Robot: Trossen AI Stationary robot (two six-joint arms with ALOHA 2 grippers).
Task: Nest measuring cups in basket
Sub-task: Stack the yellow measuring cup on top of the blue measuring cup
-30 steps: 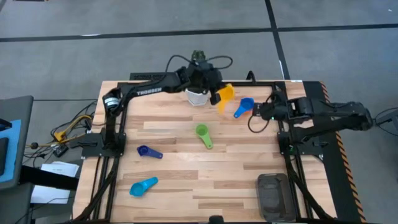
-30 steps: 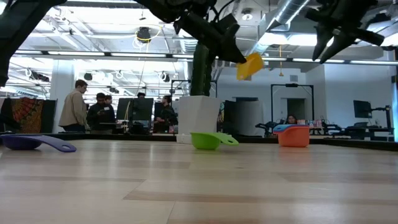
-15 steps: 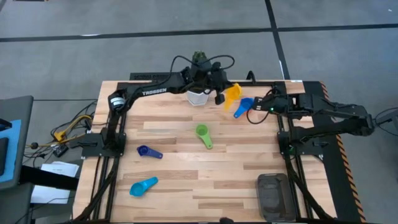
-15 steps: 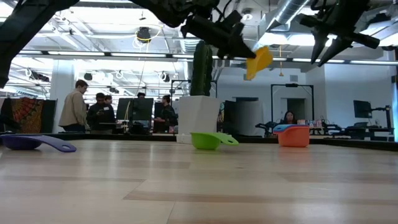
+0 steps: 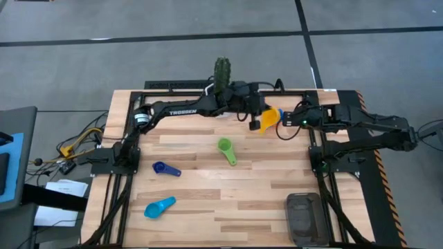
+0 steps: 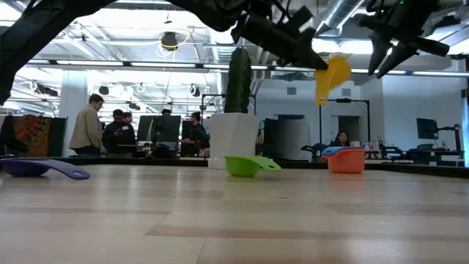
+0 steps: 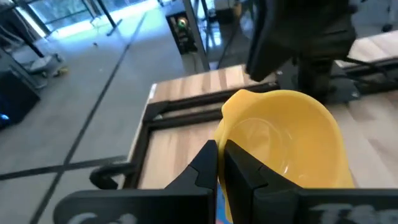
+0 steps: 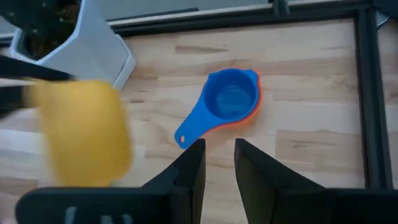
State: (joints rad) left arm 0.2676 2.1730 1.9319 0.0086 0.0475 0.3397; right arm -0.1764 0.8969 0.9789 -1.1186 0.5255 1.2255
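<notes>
the left gripper is clamped on the rim of the small yellow plastic measuring cup, held in the air. just ahead of its jaws, on the table, sits the blue round scoop nested in an orange one. the right gripper, slightly parted and empty, hovers directly above that stack and is nearer.

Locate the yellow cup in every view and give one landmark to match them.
High view: the yellow cup hangs from the left gripper near the table's far edge.
Low view: the cup is in the air, upper right of centre.
Left wrist view: it fills the centre.
Right wrist view: it is at the left.
Landmark: the white pot, seen also in the right wrist view.
</notes>
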